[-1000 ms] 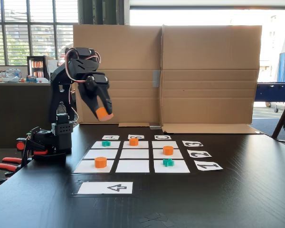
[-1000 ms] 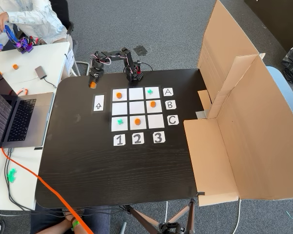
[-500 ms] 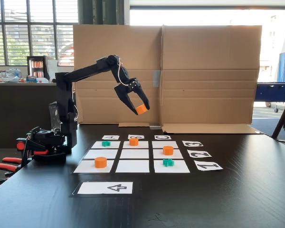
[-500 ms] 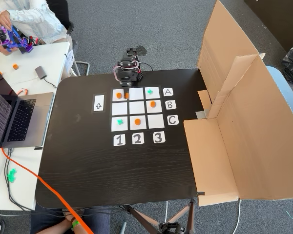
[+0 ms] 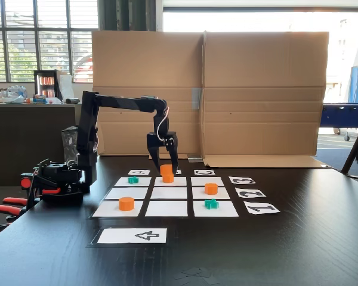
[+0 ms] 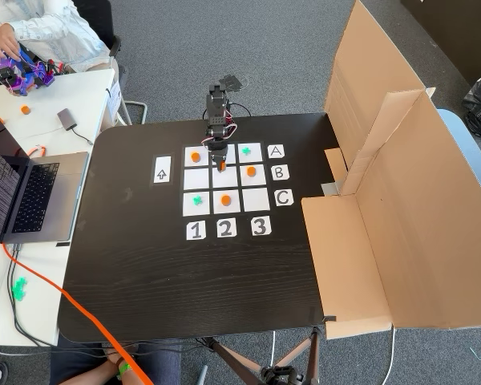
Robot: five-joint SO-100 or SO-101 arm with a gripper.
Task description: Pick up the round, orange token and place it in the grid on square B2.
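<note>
The round, orange token [image 5: 166, 170]: short orange cylinder, flat-topped, clamped between the downward-pointing fingers of the gripper [image 5: 166, 173], which is closed on it. In a fixed view from table level it hangs low over the grid [image 5: 131, 194], directly above another orange token [image 5: 167, 178]; square B2 [image 5: 168, 193] lies bare. In a fixed view from above, the held token [image 6: 221, 166] sits over the upper edge of square B2 [image 6: 223, 179]; dark tabletop [image 6: 184, 281] spreads wide below the grid [image 6: 256, 199]
</note>
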